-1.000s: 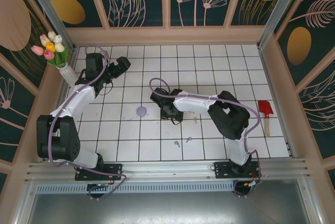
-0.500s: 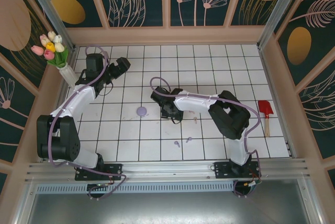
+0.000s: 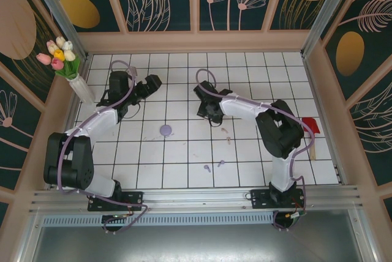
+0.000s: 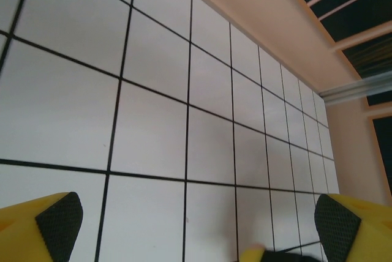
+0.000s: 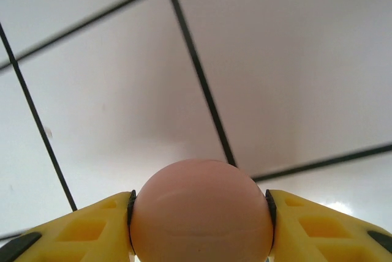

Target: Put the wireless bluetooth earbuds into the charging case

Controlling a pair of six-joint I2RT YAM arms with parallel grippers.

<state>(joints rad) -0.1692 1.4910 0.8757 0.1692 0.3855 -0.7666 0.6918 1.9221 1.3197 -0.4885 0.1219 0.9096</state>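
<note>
My right gripper (image 3: 212, 115) is shut on the round pale pink charging case (image 5: 200, 210), which its yellow fingers (image 5: 92, 231) clamp from both sides just above the white tiles. The lilac round case (image 3: 165, 130) lies shut on the table, left of centre. Two pale pink earbuds (image 3: 226, 134) lie right of it, just nearer than my right gripper. Two lilac earbuds (image 3: 214, 166) lie closer to the front edge. At the far left my left gripper (image 3: 151, 83) hangs open, and nothing sits between its black pads (image 4: 58, 222).
A white vase of tulips (image 3: 67, 66) stands in the far left corner beside the left arm. A red scoop (image 3: 311, 131) lies by the right wall. Wooden walls (image 3: 196, 41) ring the tiled table (image 3: 153, 164).
My right gripper has carried the pink case away from the table's middle toward the far side. The left gripper has shifted slightly right and nearer. The earbuds and lilac case have not moved.
</note>
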